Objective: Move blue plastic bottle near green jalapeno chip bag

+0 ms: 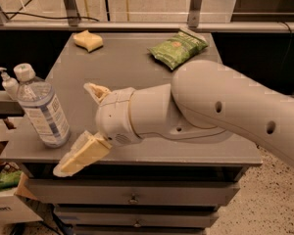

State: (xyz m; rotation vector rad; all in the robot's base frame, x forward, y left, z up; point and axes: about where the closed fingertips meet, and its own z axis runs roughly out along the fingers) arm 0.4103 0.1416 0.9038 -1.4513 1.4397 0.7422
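The blue plastic bottle [42, 106] stands upright at the front left corner of the grey table [127, 62]. It is clear with a white cap and a blue-and-white label. The green jalapeno chip bag [178, 48] lies at the far right of the table. My gripper [83, 126] is open and empty, just right of the bottle, at the height of its lower half. One cream finger [97, 91] points toward the far side and the other finger [81, 155] hangs over the front edge. My arm covers the front right of the table.
A pale yellow sponge [87, 40] lies at the far left of the table. A small white pump dispenser [9, 82] stands behind the bottle, off the left edge. Drawers [132, 195] sit under the table front. A box [7, 195] is on the floor at left.
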